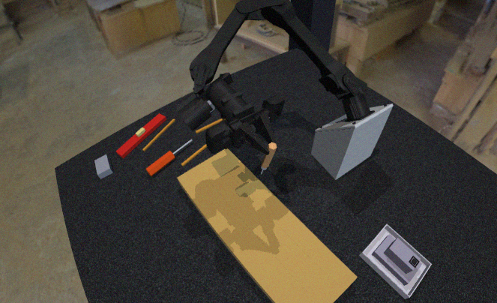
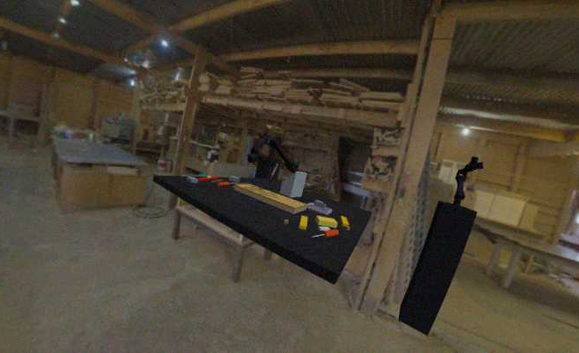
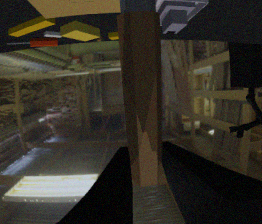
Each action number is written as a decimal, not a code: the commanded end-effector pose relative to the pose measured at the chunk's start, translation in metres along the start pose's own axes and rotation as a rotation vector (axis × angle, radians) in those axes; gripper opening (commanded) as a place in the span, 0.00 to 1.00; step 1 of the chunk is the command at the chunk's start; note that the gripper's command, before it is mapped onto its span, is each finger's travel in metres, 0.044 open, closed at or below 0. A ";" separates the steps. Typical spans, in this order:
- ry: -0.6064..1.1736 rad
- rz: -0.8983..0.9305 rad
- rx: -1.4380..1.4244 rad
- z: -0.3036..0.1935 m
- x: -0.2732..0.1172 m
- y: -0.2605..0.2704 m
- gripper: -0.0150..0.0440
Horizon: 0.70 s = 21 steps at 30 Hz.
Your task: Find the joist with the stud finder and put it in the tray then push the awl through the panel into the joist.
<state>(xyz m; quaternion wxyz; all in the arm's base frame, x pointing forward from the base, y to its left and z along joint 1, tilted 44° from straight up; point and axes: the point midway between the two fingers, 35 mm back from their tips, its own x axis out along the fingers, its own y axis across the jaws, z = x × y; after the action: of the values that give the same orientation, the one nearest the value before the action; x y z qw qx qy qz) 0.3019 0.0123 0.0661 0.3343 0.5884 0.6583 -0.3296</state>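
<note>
My gripper (image 1: 270, 147) (image 3: 144, 150) is shut on the wooden handle of the awl (image 1: 268, 157) (image 3: 140, 90). The awl hangs in the air near the far edge of the panel in the top view, its metal tip pointing down and slightly tilted. The tan floor panel (image 1: 309, 256) (image 2: 269, 197) lies on the table, with the arm's shadow over much of it; no hole can be made out. The grey stud finder (image 1: 402, 253) lies inside the pale tray (image 1: 383, 277) (image 2: 325, 211), right of the panel.
A grey angled mount (image 1: 359, 146) (image 2: 293, 184) stands under the arm's base. A red level (image 1: 150, 126), an orange screwdriver (image 1: 160, 163), several pencils and a grey block (image 1: 103, 166) lie left of the panel. Yellow blocks (image 2: 303, 222) and another orange screwdriver (image 2: 331, 233) lie near the table's other end.
</note>
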 end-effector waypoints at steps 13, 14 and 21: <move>0.115 0.019 0.010 0.003 0.104 0.050 0.25; 0.121 0.019 0.009 0.003 0.111 0.052 0.25; 0.177 0.015 0.019 0.001 0.157 0.061 0.25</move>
<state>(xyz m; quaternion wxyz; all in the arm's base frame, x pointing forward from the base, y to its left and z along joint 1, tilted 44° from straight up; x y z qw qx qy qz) 0.3491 0.0897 -0.0490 0.2886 0.6182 0.6729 -0.2860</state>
